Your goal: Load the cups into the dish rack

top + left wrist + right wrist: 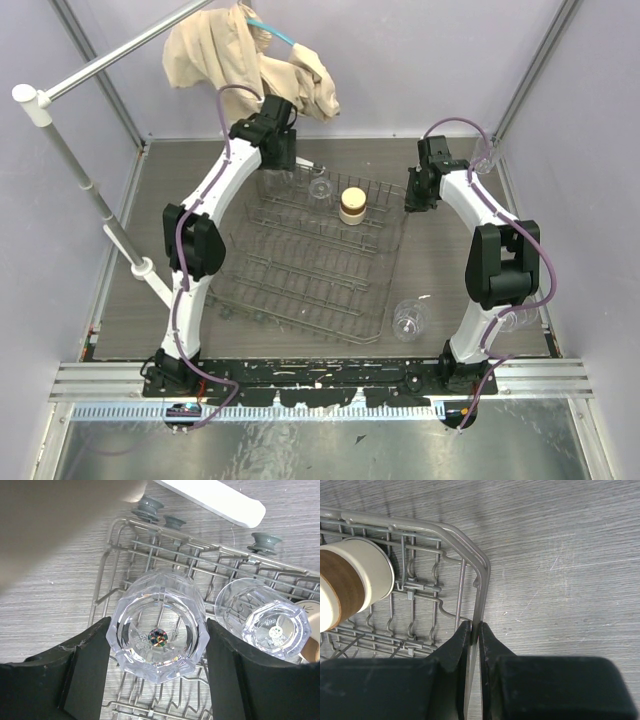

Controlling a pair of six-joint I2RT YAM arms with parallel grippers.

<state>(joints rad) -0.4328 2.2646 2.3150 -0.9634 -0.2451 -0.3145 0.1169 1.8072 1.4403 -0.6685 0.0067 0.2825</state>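
Note:
The grey wire dish rack [300,290] lies mid-table. My left gripper [288,168] is over its back left corner, fingers against both sides of an upturned clear cup [159,605] that is still above the rack [107,555]; the gripper [158,625] is shut on it. A second clear cup [265,617] [320,188] and the tan-brown cup [352,205] [350,585] stand in the back row. My right gripper [413,200] [474,627] is shut on the rack's right rim wire [482,580]. Another clear cup [408,320] lies on the table by the rack's front right corner.
Two more clear cups are near the right arm, one at the back right [485,158] and one beside its base [517,318]. A beige cloth [240,55] hangs at the back. A white pole stand [90,190] slants along the left side.

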